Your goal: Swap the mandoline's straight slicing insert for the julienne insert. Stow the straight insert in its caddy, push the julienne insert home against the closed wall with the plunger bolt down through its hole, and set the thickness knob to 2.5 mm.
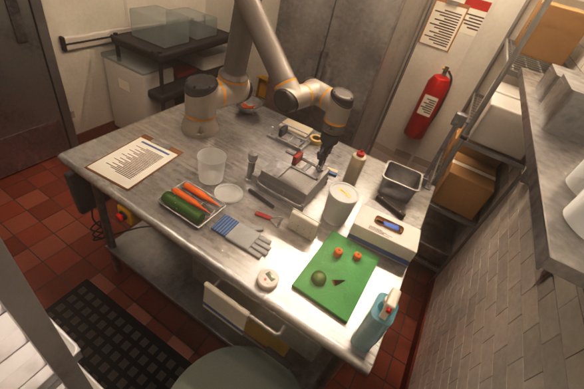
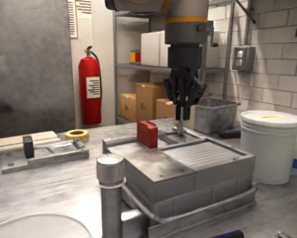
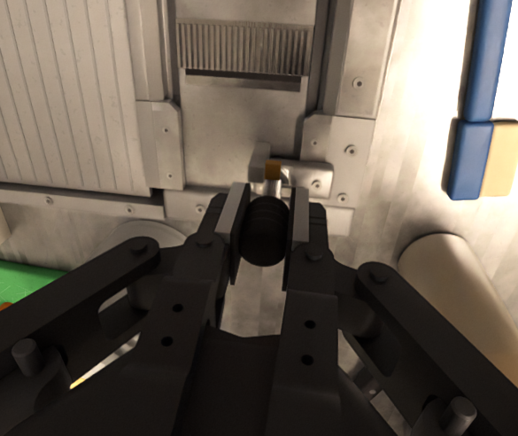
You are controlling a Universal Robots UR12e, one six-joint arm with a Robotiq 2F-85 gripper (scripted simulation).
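My gripper point(image 1: 322, 166) point(image 2: 182, 117) point(image 3: 263, 220) points straight down over the far right corner of the grey mandoline point(image 1: 292, 181) point(image 2: 179, 171). Between its fingers sits the dark ribbed knob of the plunger bolt point(image 3: 264, 230) point(image 2: 179, 126), on a metal bracket point(image 3: 303, 172) at the slot's side. A toothed insert point(image 3: 244, 49) lies in the slot beyond. A red block point(image 1: 297, 157) point(image 2: 147, 134) stands on the mandoline's left edge. The caddy point(image 1: 293, 134) point(image 2: 41, 150) lies on the table behind. My gripper is closed on the plunger bolt's knob.
A squeeze bottle point(image 1: 354, 167) point(image 3: 465, 300) stands close right of the gripper. A blue and cream bar point(image 3: 482, 122) lies beside the mandoline. A white tub point(image 1: 340, 202) point(image 2: 272, 145), a steel bin point(image 1: 400, 180) and a tape roll point(image 2: 76, 135) stand nearby.
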